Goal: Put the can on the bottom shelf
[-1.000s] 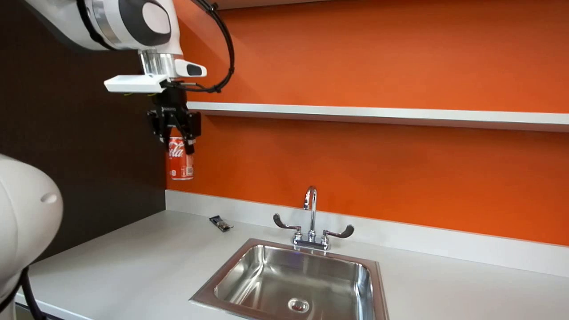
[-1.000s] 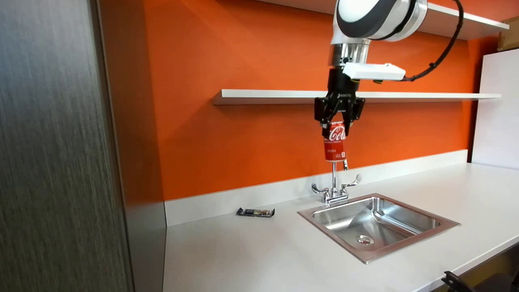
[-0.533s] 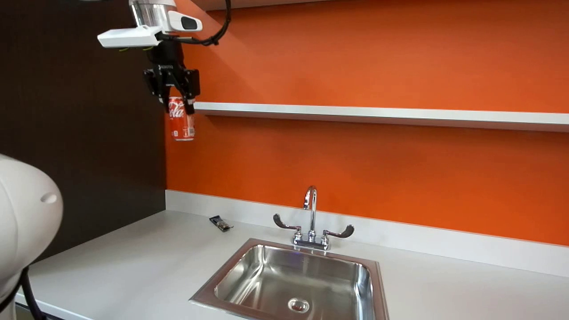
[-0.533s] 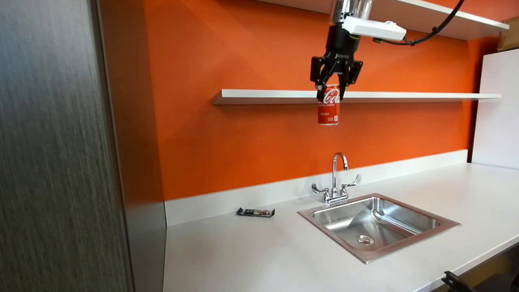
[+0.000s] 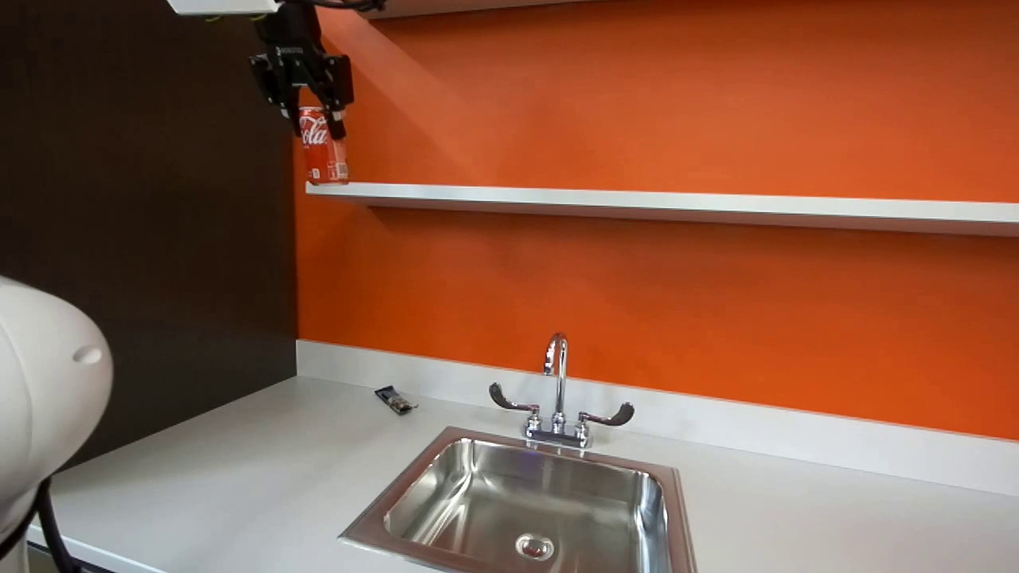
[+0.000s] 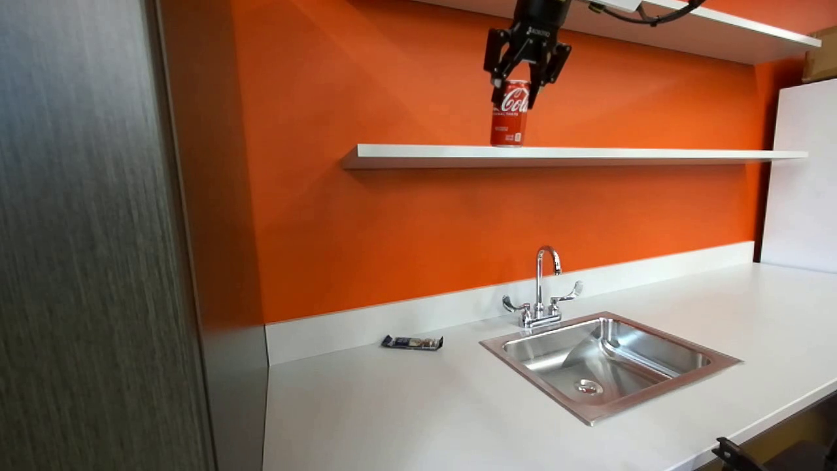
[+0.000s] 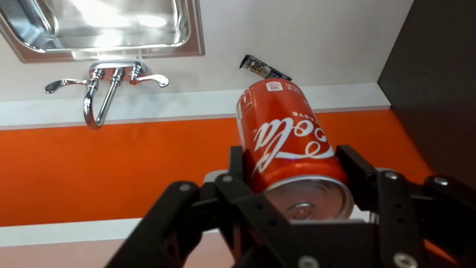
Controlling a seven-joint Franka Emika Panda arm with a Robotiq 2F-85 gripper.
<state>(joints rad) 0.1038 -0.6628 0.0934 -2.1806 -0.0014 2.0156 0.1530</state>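
Note:
The red can [image 5: 325, 163] hangs upright in my gripper [image 5: 318, 132], also seen in an exterior view [image 6: 514, 102]. The gripper's fingers close on both sides of the can's upper part. In the wrist view the can [image 7: 286, 108] sits between the fingertips, its silvery top towards the camera. The bottom shelf [image 5: 637, 200] is the long white board on the orange wall. In both exterior views the can's base lines up with the shelf's upper edge. In the wrist view the can shows against wall and counter, and the shelf [image 7: 70, 230] lies behind it. Contact cannot be told.
An upper shelf [image 6: 732, 33] runs above. Below are a counter [image 5: 239, 461], a steel sink [image 5: 677, 509] with a faucet [image 5: 560, 382], and a small black packet [image 6: 412, 343]. A dark side panel [image 5: 159, 239] stands close to the shelf's end.
The gripper has risen steadily with the can, from below the bottom shelf to about the level of its upper edge. The can stays gripped. Counter objects have not moved.

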